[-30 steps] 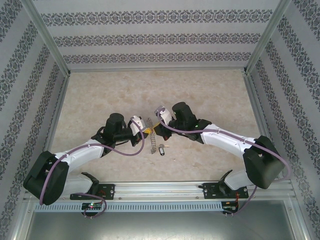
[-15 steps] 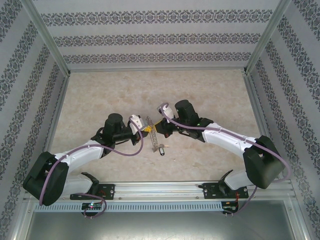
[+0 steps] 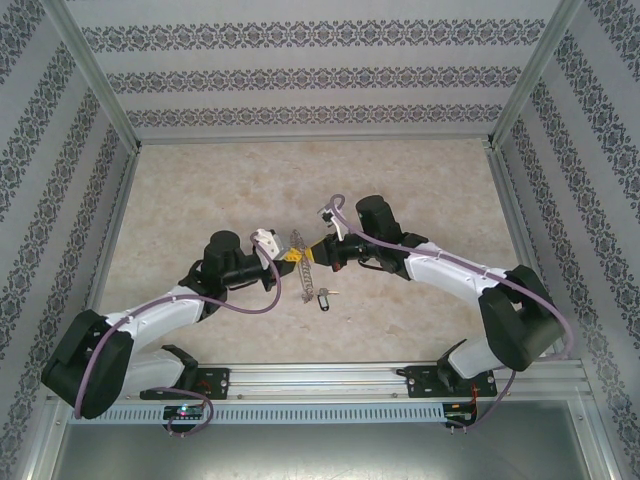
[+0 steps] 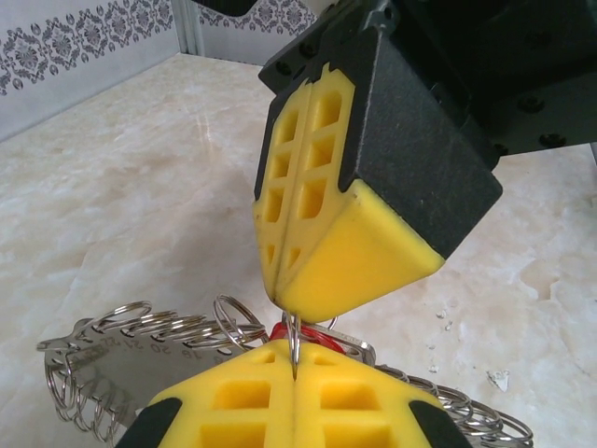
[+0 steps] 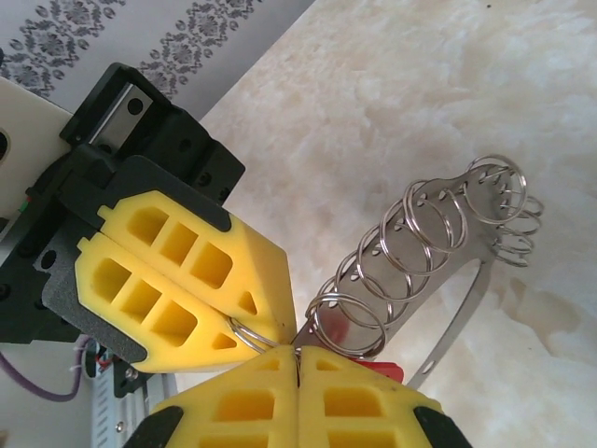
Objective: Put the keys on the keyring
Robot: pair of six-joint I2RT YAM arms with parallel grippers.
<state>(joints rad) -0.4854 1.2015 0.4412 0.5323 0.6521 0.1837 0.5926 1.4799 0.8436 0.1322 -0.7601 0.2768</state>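
The keyring (image 3: pixel 305 275), a metal strip strung with small rings, hangs between my two grippers above the table. My left gripper (image 4: pixel 294 373) is shut on one small ring (image 4: pixel 294 343), and the right gripper (image 4: pixel 284 299) pinches the same ring from the other side. From the right wrist, my right gripper (image 5: pixel 297 359) is shut at that ring (image 5: pixel 244 329), tip to tip with the left gripper's pads (image 5: pixel 201 271). The red key's tag (image 5: pixel 382 371) peeks out just behind the pads; what holds it is hidden. The dark key (image 3: pixel 322 297) lies on the table below.
The marble-patterned table (image 3: pixel 420 170) is walled by patterned panels (image 3: pixel 300 75) at the back and both sides. A metal rail (image 3: pixel 320 378) runs along the near edge, where the arm bases stand.
The left gripper has risen a little. The keyring has tilted and risen between them. The dark key has stayed put.
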